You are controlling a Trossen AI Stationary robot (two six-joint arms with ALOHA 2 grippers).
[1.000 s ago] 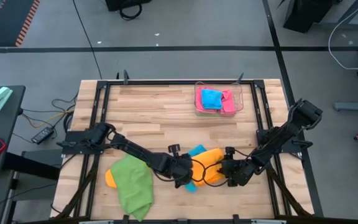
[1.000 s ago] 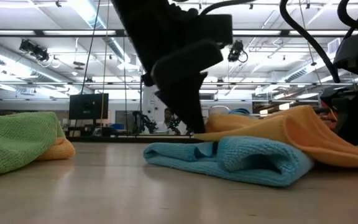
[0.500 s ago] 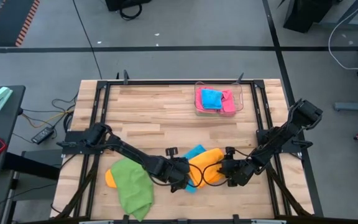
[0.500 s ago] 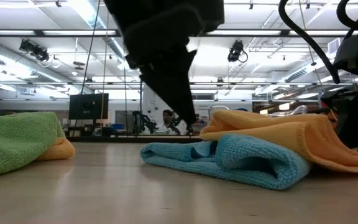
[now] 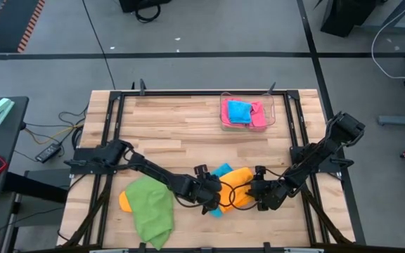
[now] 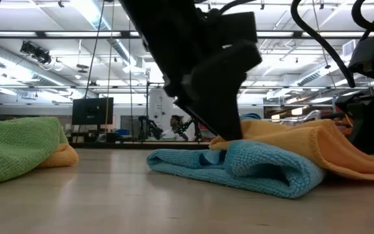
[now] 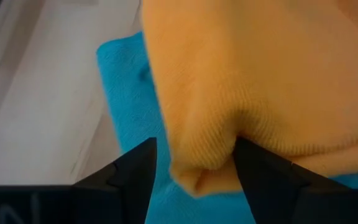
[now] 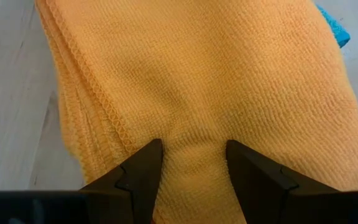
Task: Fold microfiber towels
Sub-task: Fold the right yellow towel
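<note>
High view: the orange towel (image 5: 236,191) is seen near the front edge of the table (image 5: 167,126), lying on a blue towel (image 5: 221,171); the left gripper (image 5: 215,197) and right gripper (image 5: 259,193) are placed at its opposite ends. A green towel (image 5: 150,208) is spread to the left over another orange one (image 5: 124,200) — blue and pink towels are held in the clear tray (image 5: 248,112). Low view: orange is stacked on blue. Left wrist view: fingers (image 7: 132,168) are spread apart around an orange fold, not clamped. Right wrist view: fingers (image 8: 142,163) are part open over the orange cloth.
</note>
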